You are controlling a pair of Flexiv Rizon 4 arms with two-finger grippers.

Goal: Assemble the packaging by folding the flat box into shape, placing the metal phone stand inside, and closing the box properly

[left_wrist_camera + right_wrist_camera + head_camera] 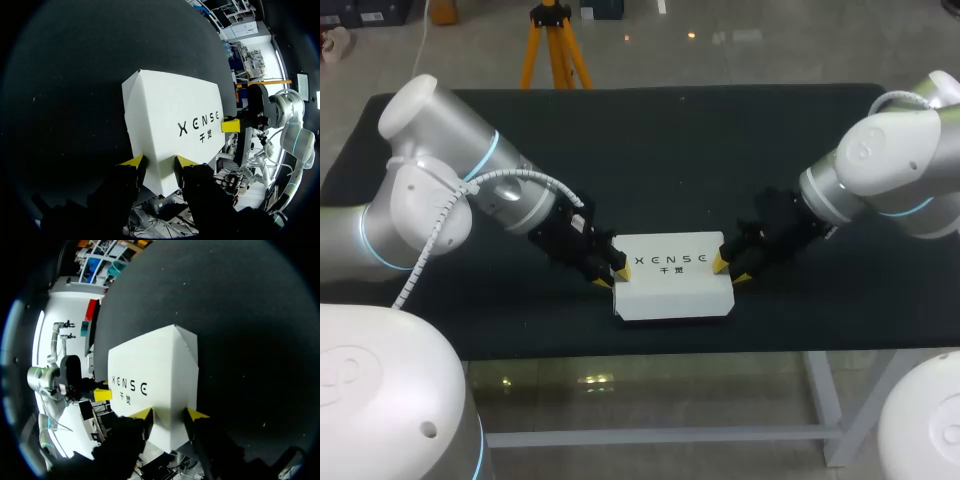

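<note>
The box (672,285) lies in the lower middle of the head view. It is white, folded into shape, and its printed top face is flat but not fully shut, its front flap still hanging outside. Its long axis runs left to right across the frame, straight from one tool to the other. The left tool (611,273) meets the box's left short end and the right tool (728,268) meets its right short end, so each arm is equally near and the box sits between them.

Both wrist views show the near end of the box right up against that arm's own tool, with the other tool at the far end. I cannot tell whether either tool is clenched on the box or only pressed against it.

Any coming squeeze, lift or release probably turns on this end-to-end opposition, since uneven pressure could skew the box. The phone stand is not visible, so I cannot say whether it is inside.

The surface (650,150) is dark and matte, and the box sits close to its near edge at the bottom of the frame.
</note>
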